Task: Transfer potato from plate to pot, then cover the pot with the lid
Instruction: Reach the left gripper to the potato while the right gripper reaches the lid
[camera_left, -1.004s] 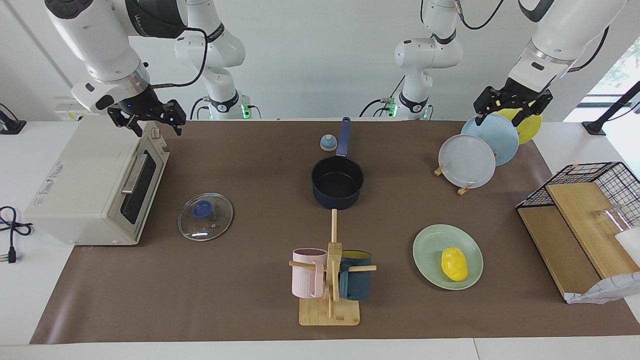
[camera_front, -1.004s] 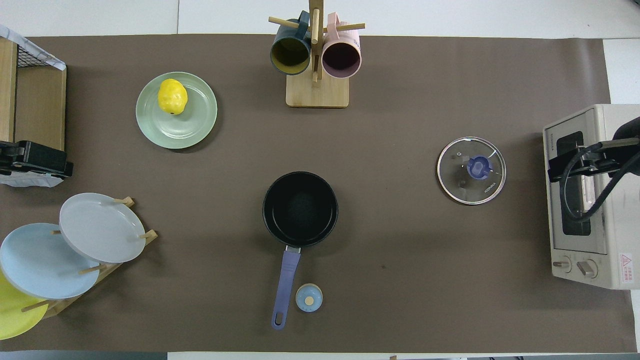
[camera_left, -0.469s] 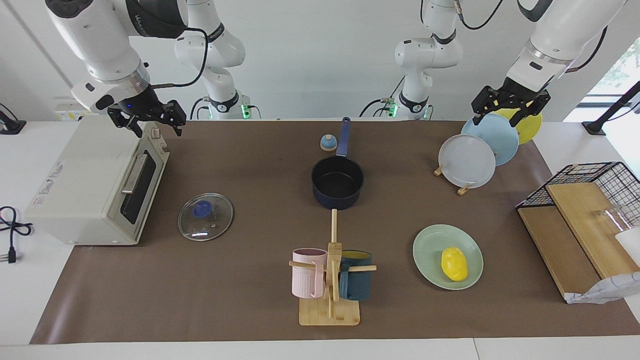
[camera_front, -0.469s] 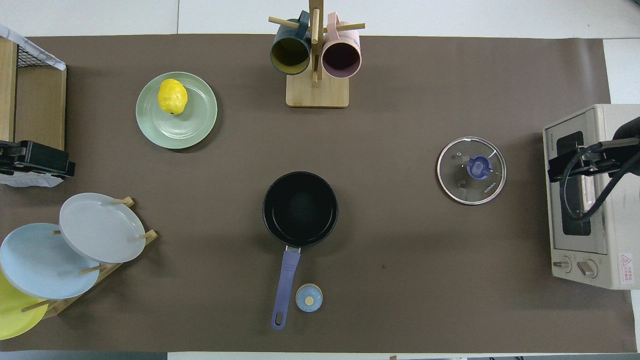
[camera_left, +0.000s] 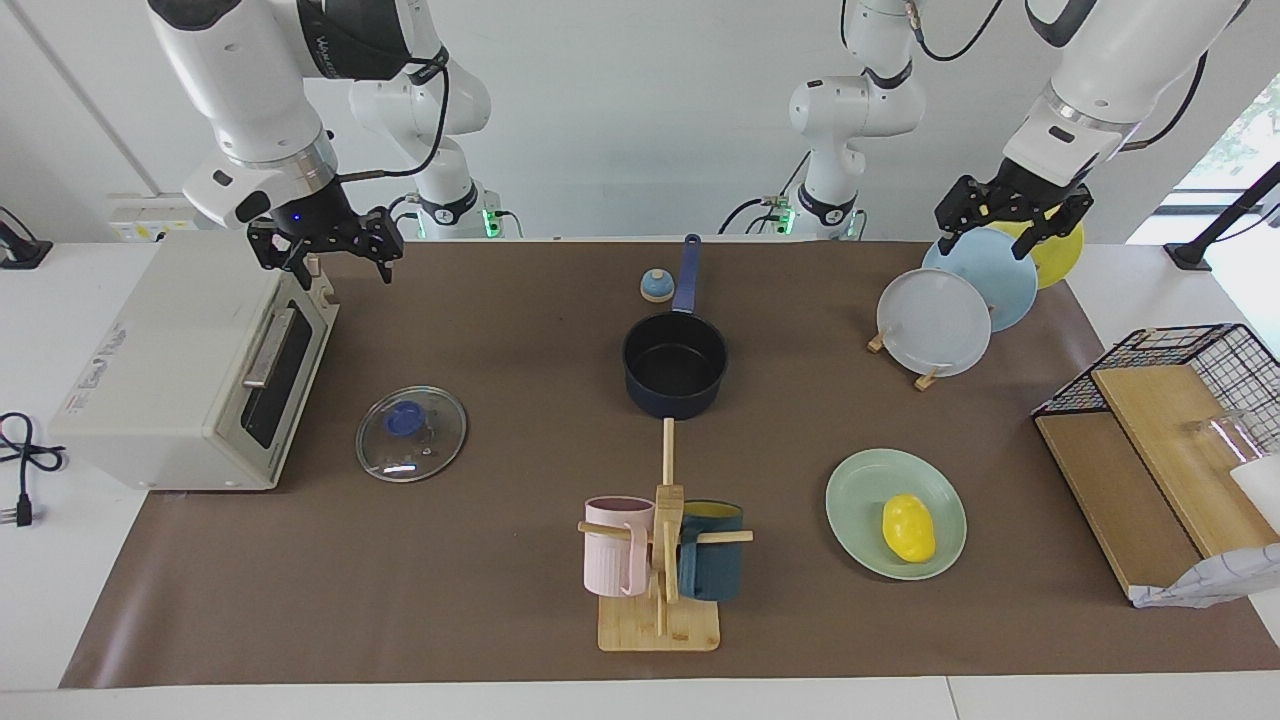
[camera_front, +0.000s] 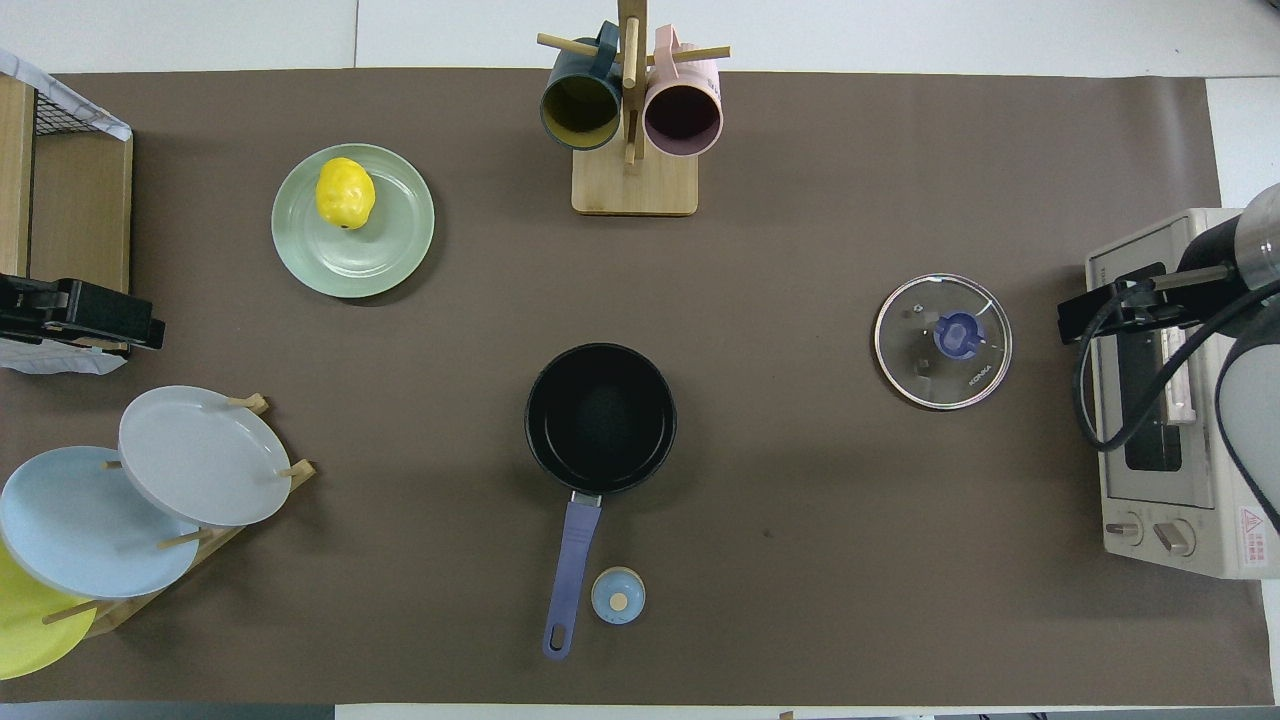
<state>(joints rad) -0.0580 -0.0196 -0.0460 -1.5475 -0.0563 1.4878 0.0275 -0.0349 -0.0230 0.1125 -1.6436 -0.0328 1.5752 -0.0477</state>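
Note:
The yellow potato lies on the mint-green plate toward the left arm's end of the table. The navy pot stands empty mid-table, its blue handle pointing toward the robots. The glass lid lies flat on the mat beside the toaster oven. My left gripper hangs open and empty in the air over the plate rack. My right gripper hangs open and empty over the toaster oven's front edge.
A toaster oven stands at the right arm's end. A mug tree with two mugs stands farther from the robots than the pot. A rack of upright plates, a small bell and a wire basket with boards also stand here.
My right gripper has moved from over the toaster oven's top toward the middle of the table. My left gripper has drifted a little the same way. Nothing on the table moved.

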